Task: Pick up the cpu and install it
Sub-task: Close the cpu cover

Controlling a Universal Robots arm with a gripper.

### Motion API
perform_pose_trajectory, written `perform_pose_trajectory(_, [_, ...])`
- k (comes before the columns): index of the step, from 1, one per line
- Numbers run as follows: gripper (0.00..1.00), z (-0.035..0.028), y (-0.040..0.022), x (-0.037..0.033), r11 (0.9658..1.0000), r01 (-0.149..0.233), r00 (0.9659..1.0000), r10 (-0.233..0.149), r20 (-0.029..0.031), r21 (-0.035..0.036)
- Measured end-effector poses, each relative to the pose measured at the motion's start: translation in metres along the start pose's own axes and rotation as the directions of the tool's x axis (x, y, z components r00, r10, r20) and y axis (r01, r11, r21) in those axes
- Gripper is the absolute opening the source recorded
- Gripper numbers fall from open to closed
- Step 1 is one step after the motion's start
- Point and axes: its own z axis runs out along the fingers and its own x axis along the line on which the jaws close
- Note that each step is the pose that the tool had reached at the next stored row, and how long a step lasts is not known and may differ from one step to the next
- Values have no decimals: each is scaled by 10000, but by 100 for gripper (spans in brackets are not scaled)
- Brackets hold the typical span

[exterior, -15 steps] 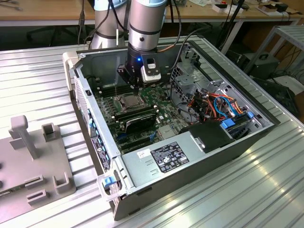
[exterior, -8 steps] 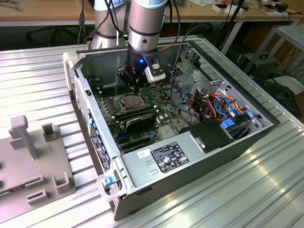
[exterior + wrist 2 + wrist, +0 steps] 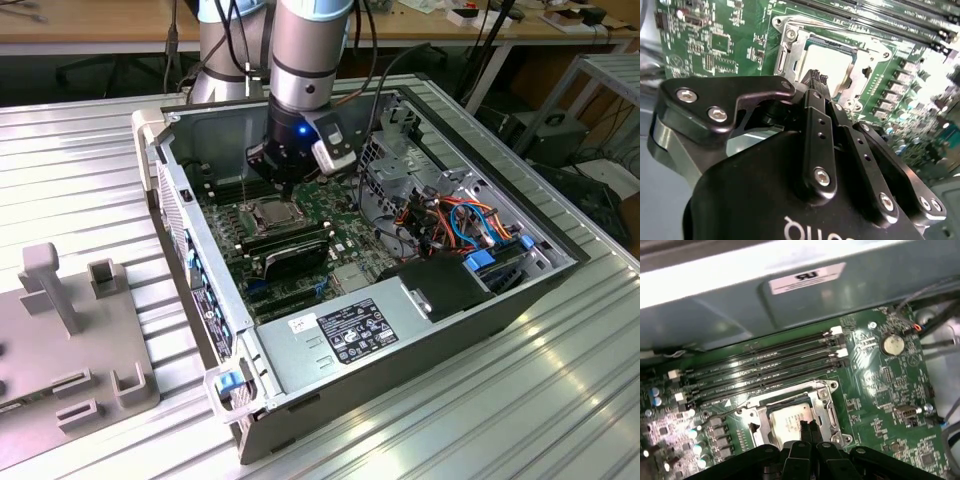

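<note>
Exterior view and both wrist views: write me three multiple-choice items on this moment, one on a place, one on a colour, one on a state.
1. Inside the case, where is the cpu?
A. loose on the case floor
B. flat in the socket on the motherboard
C. on edge against the case wall

2. What colour is the motherboard?
A. green
B. blue
C. red

3. How does the gripper stand?
A. wide open
B. shut on the cpu
C. shut, holding nothing

Answers:
1 B: both wrist views show the silvery chip lying level within the metal socket frame.
2 A: the board around the socket is green in every view.
3 C: the fingertips sit together over the cpu, with nothing between them.
</note>
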Motion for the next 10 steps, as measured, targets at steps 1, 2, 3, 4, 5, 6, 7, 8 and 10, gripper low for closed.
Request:
perform_pose_trajectory(1, [11, 3, 0, 0, 9996, 266, 9996, -266, -3, -12])
perform_pose_trajectory(2, [11, 5, 0, 0, 9992, 403, 9992, -403, -4, -17])
perform_pose_trajectory(3, [11, 8, 0, 0, 9977, 673, 9977, -673, -7, -27])
perform_pose_trajectory(4, [11, 9, 0, 0, 9965, 836, 9965, -836, -9, -33])
perform_pose_trajectory(5, [11, 12, 0, 1, 9936, 1125, 9937, -1125, -12, -46])
perform_pose_trajectory(6, [11, 14, 0, 1, 9914, 1304, 9915, -1304, -12, -53])
perform_pose_trajectory(7, [11, 16, 0, 1, 9888, 1490, 9888, -1490, -13, -62])
perform_pose_trajectory(8, [11, 19, 0, 1, 9857, 1682, 9857, -1683, -13, -71])
perform_pose_trajectory(10, [11, 21, 0, 1, 9794, 2018, 9794, -2018, -16, -83])
